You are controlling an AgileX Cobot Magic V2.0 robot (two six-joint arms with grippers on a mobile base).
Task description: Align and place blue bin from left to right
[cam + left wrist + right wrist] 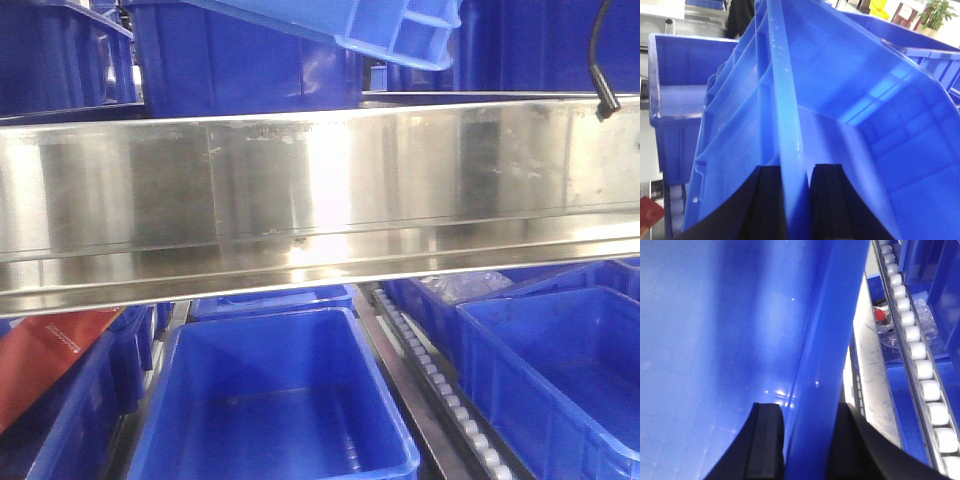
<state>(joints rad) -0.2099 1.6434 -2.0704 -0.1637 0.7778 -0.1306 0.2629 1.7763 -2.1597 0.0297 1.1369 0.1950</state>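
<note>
A: While lifted high and tilted above the steel rail [320, 200], blue bin [390, 25] pinched by the rim on both sides.
B: Left gripper [792, 200] clamped across the rim, right gripper [807, 440] likewise.
A: Could twist or slip if raised unevenly. Could clip the roller track [920, 360] coming down.

blue bin [840, 100]: bright blue | gripper [792, 200]: black | rail [320, 190]: silver | rollers [920, 370]: white
</note>
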